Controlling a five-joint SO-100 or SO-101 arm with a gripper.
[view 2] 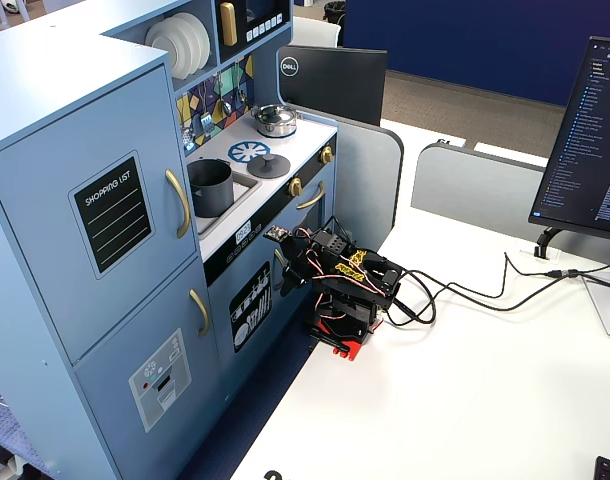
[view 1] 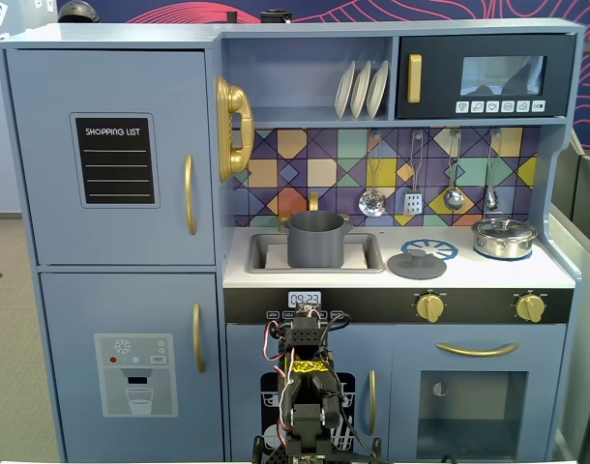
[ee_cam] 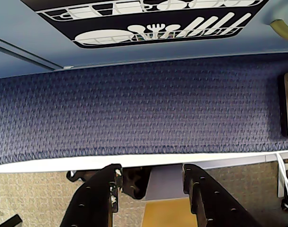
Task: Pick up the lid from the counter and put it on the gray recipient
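The lid, a flat dark-gray disc with a small knob, lies on the white counter just right of the sink; it also shows in the other fixed view as the lid. In the sink stands the gray recipient, a tall dark-gray pot, uncovered. The arm is folded low in front of the toy kitchen, well below the counter. In the wrist view my gripper is open with nothing between its fingers, above the table edge and blue carpet.
A shiny silver pot with its own lid sits on the right burner. The blue-and-white burner mark is behind the lid. Utensils hang on the backsplash. Cables and a monitor are on the white table.
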